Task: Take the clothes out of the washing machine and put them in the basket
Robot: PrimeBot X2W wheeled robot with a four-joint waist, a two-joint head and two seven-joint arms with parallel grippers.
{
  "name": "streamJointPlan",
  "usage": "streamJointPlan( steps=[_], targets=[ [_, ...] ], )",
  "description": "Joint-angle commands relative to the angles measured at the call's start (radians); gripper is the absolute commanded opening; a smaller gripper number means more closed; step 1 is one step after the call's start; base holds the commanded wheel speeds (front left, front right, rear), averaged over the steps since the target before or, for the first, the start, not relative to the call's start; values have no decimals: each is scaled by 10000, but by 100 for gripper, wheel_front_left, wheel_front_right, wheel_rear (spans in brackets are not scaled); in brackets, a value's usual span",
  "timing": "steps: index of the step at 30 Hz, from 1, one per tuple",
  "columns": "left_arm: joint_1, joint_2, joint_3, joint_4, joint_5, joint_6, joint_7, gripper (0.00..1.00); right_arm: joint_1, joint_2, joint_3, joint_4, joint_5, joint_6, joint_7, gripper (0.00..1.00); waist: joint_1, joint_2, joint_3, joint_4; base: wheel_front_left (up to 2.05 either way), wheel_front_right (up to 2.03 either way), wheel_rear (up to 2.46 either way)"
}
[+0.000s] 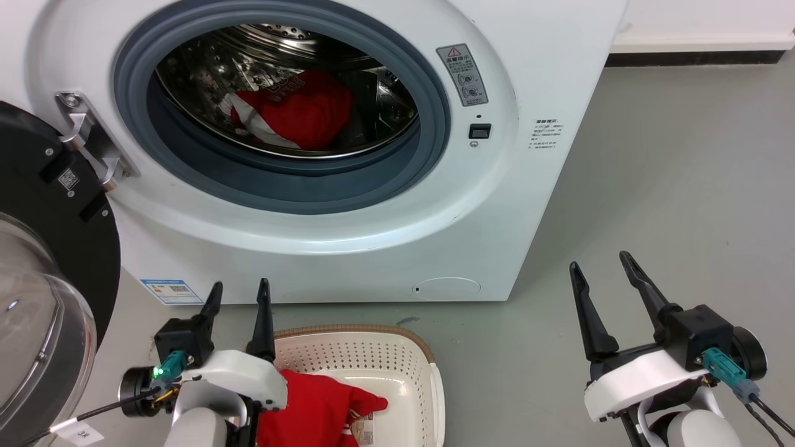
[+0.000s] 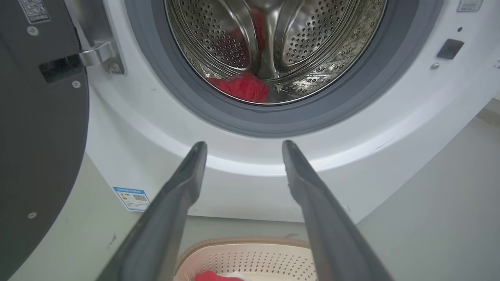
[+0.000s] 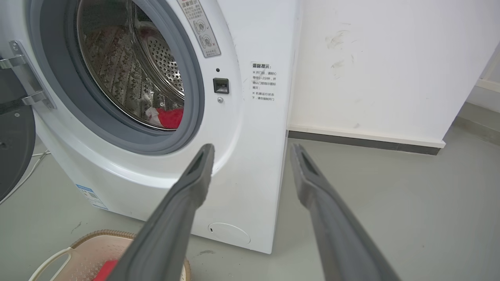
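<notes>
Both sets of jaws are held apart, with nothing between them. The door (image 1: 62,205) is swung open at the washer's left. The left gripper (image 1: 240,284) is held low before the washer (image 1: 372,248), below the porthole's left part, fingers pointed at it. A red jersey (image 1: 304,115) with white trim is seen lying at the bottom of the drum (image 1: 205,74). The basket (image 1: 428,363) is set on the floor (image 1: 671,186) just before the washer, and a second red cloth (image 1: 317,403) is lying in it, partly hidden by the left arm. The right gripper (image 1: 597,261) is held off the washer's right front corner.
</notes>
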Motion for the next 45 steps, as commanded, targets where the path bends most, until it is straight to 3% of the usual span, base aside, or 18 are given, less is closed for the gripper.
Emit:
streamJointPlan(
  steps=[1,7,20,34,45],
  targets=[
    [28,-34,34,-112,91,-8,-23,100,77,-4,-11,-35,-27,-7,15,100,2,-1,-47,8,0,0,0],
    [-345,-34,20,-464,524,-21,-23,100,146,-2,34,-188,38,-7,60,100,2,-1,-14,-8,0,0,0],
    [-2730,402,134,613,864,-155,-22,100,-390,-4,200,-514,-62,-7,25,100,2,-1,1228,-442,0,0,0],
    [-6422,1595,-136,3096,1357,-387,110,100,-1194,1,614,-397,310,-7,-463,100,2,-1,3152,-1399,0,0,0],
    [-9641,2898,-653,5377,1885,-581,1159,100,-1854,1,1264,-63,846,-7,-954,100,2,-1,4744,-2467,0,0,0]
  ],
)
